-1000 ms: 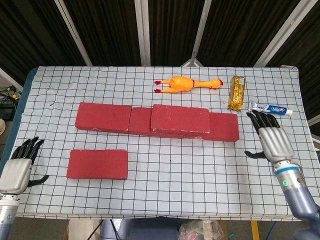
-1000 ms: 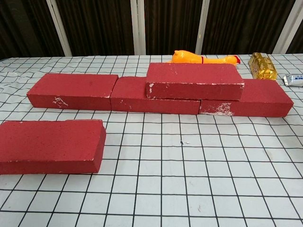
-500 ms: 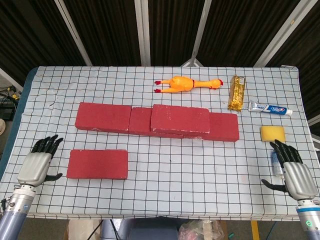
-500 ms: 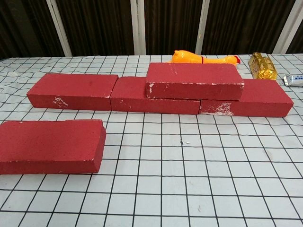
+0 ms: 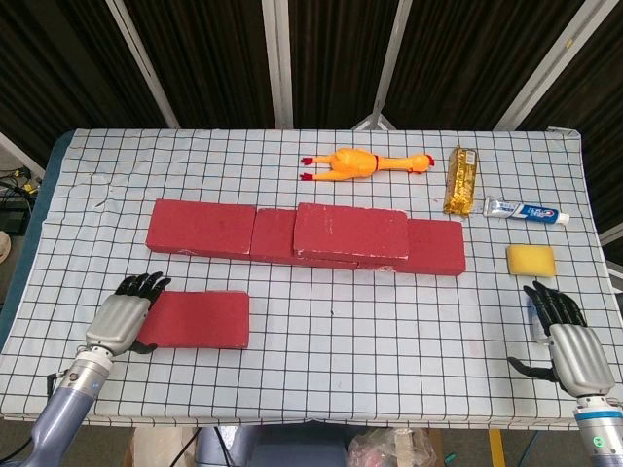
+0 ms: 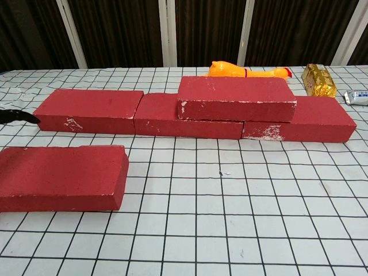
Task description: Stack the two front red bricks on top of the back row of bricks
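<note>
A row of red bricks (image 5: 200, 229) (image 6: 89, 110) lies across the middle of the table, and one more red brick (image 5: 350, 232) (image 6: 236, 99) is stacked on its right half. A single front red brick (image 5: 200, 319) (image 6: 60, 178) lies flat at the near left. My left hand (image 5: 122, 316) hovers over that brick's left end with fingers spread, holding nothing; its fingertips (image 6: 14, 117) show at the chest view's left edge. At the near right corner my right hand (image 5: 569, 341) is open and holds nothing.
At the back lie a yellow rubber chicken (image 5: 360, 163) (image 6: 244, 71), a gold foil packet (image 5: 460, 180) (image 6: 319, 79) and a toothpaste tube (image 5: 526, 210) (image 6: 357, 98). A yellow sponge (image 5: 531, 260) sits ahead of my right hand. The checkered table (image 5: 341, 321) drops off near both hands.
My left hand has moved right, from above the table's left edge to over the front brick's left end. My right hand drew back from near the toothpaste to the near right corner, uncovering the sponge.
</note>
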`<state>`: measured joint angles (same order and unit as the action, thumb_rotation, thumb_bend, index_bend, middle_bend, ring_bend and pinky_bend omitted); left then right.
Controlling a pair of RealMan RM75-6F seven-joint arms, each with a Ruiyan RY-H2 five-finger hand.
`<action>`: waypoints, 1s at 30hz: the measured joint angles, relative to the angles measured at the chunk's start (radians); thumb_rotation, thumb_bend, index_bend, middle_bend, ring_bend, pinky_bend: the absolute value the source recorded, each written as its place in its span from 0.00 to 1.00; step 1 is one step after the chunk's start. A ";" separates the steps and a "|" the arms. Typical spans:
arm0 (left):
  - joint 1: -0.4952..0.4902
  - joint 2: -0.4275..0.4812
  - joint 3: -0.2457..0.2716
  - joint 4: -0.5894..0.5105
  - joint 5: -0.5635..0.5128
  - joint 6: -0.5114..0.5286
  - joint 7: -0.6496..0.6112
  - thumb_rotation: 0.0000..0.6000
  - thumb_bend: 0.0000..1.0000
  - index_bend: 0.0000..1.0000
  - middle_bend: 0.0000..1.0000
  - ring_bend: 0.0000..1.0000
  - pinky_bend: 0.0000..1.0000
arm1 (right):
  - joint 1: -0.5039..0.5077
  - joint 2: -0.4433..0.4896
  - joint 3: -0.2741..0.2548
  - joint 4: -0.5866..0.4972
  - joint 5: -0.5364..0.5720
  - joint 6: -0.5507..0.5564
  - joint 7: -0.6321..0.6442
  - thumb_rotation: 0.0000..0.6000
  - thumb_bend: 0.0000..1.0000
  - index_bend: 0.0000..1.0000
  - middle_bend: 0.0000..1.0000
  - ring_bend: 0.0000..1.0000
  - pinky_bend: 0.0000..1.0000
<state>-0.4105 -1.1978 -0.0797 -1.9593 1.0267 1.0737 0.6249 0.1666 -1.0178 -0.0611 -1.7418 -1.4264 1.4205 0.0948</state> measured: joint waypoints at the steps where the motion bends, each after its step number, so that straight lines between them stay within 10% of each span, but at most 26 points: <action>1: -0.010 -0.011 0.002 0.002 -0.009 -0.003 0.008 1.00 0.00 0.02 0.00 0.00 0.05 | -0.002 -0.001 0.001 0.002 -0.004 0.000 0.001 1.00 0.16 0.05 0.00 0.00 0.00; 30: -0.151 -0.162 0.054 0.067 -0.193 0.033 0.156 1.00 0.00 0.07 0.09 0.00 0.10 | -0.025 -0.001 0.055 0.015 0.010 -0.060 0.011 1.00 0.16 0.05 0.00 0.00 0.00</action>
<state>-0.5615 -1.3596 -0.0258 -1.8920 0.8339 1.1062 0.7808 0.1415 -1.0187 -0.0058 -1.7265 -1.4168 1.3602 0.1060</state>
